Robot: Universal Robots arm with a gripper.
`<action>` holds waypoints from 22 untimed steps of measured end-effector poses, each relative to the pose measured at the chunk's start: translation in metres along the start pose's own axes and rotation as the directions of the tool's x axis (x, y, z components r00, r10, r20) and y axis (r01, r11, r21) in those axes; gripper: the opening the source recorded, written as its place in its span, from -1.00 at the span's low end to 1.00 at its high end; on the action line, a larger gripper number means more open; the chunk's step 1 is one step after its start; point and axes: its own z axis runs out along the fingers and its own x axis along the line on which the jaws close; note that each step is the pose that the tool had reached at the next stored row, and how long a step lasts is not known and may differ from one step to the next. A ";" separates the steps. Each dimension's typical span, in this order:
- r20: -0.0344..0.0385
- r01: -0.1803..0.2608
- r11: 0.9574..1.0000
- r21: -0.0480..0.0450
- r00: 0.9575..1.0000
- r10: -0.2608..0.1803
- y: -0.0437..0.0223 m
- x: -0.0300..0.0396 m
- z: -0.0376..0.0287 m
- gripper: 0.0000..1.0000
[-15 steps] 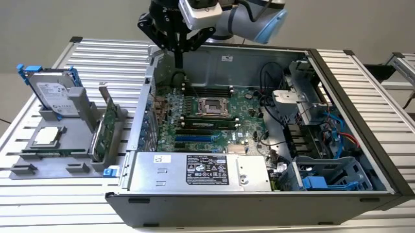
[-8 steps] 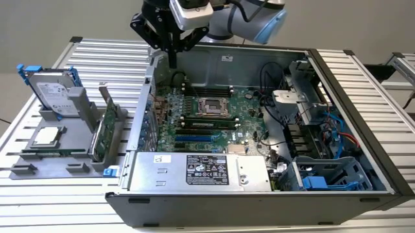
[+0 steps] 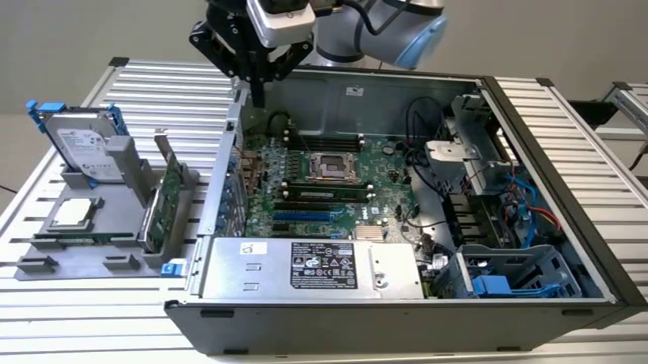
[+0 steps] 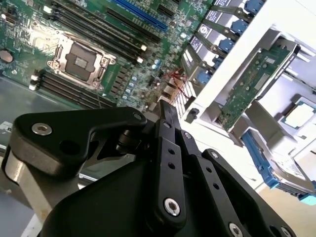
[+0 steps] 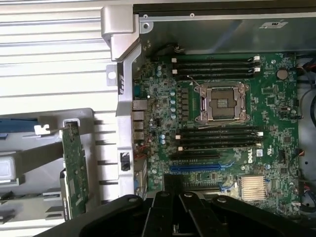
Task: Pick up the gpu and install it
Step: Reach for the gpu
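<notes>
The gpu, a green card with a silver end bracket, stands on edge in a grey holder on the exterior view's left, outside the computer case. Both wrist views show it too, gpu and gpu, with nothing gripping it. My gripper hangs above the far left corner of the open case, well behind the gpu and apart from it. Its black fingers are pressed together and hold nothing. The gripper looks down on the motherboard with its long blue slot.
A silver hard drive in a blue frame and a processor chip sit in the same holder. Inside the case are a power supply at the front, cables and a blue-grey drive cage on the exterior view's right.
</notes>
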 end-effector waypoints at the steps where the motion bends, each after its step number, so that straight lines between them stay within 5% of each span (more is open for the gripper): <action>1: 0.000 0.000 1.000 0.000 1.000 0.000 -0.0003 0.0018 -0.0001 -1.00; 22: 0.000 0.000 1.000 0.000 1.000 0.000 -0.0076 0.0449 -0.0013 -1.00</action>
